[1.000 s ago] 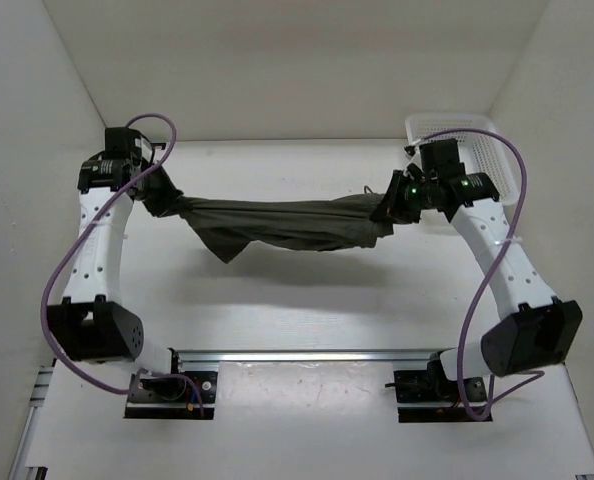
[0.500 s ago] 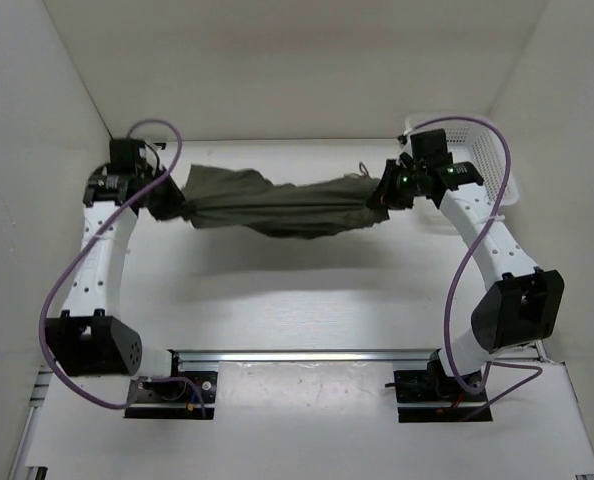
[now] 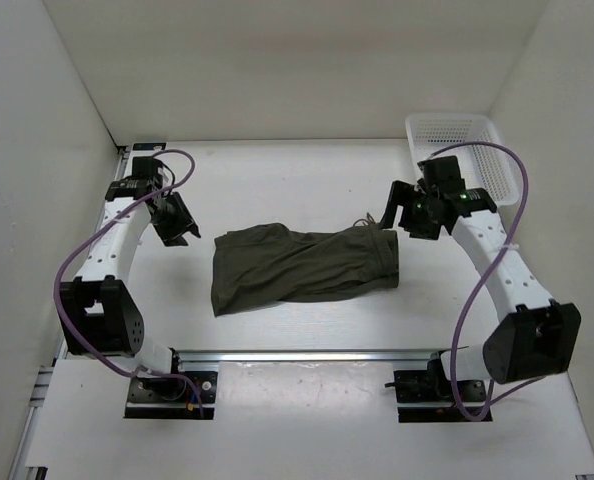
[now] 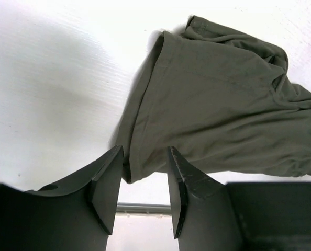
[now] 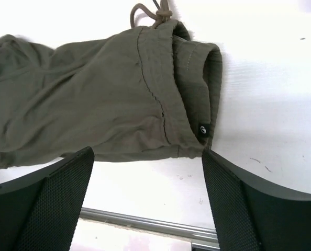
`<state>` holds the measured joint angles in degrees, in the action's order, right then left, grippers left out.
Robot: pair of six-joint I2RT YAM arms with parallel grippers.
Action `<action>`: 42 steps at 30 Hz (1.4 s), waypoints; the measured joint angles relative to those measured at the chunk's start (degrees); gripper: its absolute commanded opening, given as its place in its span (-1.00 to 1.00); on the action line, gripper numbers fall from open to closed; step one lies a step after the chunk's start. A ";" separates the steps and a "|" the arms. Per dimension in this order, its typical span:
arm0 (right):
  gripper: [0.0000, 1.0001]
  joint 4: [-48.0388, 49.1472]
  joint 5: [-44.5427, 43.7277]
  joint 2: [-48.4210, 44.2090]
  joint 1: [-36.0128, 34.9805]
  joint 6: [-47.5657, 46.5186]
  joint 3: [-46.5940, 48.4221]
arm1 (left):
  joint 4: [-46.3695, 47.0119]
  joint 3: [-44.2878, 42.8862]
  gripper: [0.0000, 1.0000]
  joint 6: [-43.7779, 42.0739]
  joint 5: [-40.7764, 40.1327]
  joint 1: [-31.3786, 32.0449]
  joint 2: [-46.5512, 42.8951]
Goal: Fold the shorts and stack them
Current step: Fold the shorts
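Observation:
The dark olive-green shorts [image 3: 302,265] lie flat on the white table, folded lengthwise, waistband and drawstring at the right end [image 5: 181,78], leg hems at the left [image 4: 145,120]. My left gripper [image 3: 177,222] hovers left of the leg end, open, nothing between its fingers [image 4: 143,188]. My right gripper [image 3: 402,212] hangs just right of the waistband, jaws wide open and empty [image 5: 147,193]. Neither gripper touches the fabric.
A white mesh basket [image 3: 462,150] stands at the back right corner, behind my right arm. A metal rail [image 3: 307,355] runs along the table's near edge. White walls close in the left, back and right sides.
Both grippers have opened and let go of the shorts, which dropped from being stretched in the air to lying on the table. Both arms came lower, and the right one moved slightly outward.

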<state>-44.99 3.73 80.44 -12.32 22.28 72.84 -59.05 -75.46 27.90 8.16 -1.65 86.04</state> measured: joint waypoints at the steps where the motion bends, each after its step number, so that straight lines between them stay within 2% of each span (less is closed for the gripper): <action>1: 0.67 0.20 -0.26 -1.70 0.00 0.07 -0.76 | 0.35 0.07 0.00 0.00 -0.09 0.13 0.22; 4: 0.65 0.13 -0.66 -5.14 0.24 0.31 -3.98 | 2.08 1.92 0.08 0.00 -0.15 1.33 1.36; 5: 0.68 0.15 -0.76 -5.53 0.37 0.37 -5.31 | 2.45 2.86 0.19 0.02 -0.15 2.05 2.03; 6: 0.71 0.00 -0.83 -5.60 0.52 0.44 -6.67 | 2.99 4.11 0.22 0.02 -0.20 3.08 3.10; 13: 1.00 -1.01 -0.66 -5.14 0.74 0.90 -11.69 | 7.30 9.35 0.24 1.66 -0.83 10.71 17.09; 16: 1.00 -1.03 -0.55 -5.20 0.85 0.98 -11.69 | 7.06 8.85 0.21 3.15 -1.68 11.54 19.65; 19: 1.00 -1.11 -0.17 -5.55 1.55 1.03 -11.89 | 6.54 7.56 0.01 4.11 -2.38 11.65 20.74; 20: 1.00 -1.07 0.09 -5.62 1.90 1.03 -12.04 | 6.05 6.49 -0.28 4.31 -2.60 11.78 21.64; 21: 1.00 -0.87 0.46 -5.75 2.25 1.03 -12.39 | 5.49 5.20 -0.69 4.52 -2.82 11.80 22.69; 22: 1.00 -0.81 0.96 -5.86 2.67 1.05 -12.90 | 5.01 3.78 -0.80 4.68 -2.84 11.89 23.78; 23: 1.00 -0.39 1.64 -5.88 3.17 1.11 -13.62 | 4.76 2.54 -0.80 4.61 -2.75 11.96 24.68; 26: 0.84 1.05 4.28 -5.95 5.05 1.64 -16.81 | 4.22 -1.11 -0.80 4.44 -3.74 12.28 26.69; 27: 0.62 2.03 5.62 -5.99 5.90 2.29 -18.38 | 4.35 -1.99 -0.80 4.52 -4.42 12.28 27.04; 30: 0.35 4.81 9.40 -6.43 8.17 5.09 -23.41 | 4.98 -3.41 -0.80 4.68 -6.01 12.26 27.15; 36: 0.39 9.75 12.68 -5.66 8.81 8.07 -25.64 | 5.25 -4.66 -0.80 4.68 -6.69 12.24 27.15; 42: 0.12 14.03 13.35 0.59 8.81 8.20 -24.63 | 5.22 -4.66 -0.80 4.66 -6.75 12.24 27.17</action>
<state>-30.96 17.08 81.03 -3.51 30.48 48.21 -53.82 -80.12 32.56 1.41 10.59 113.21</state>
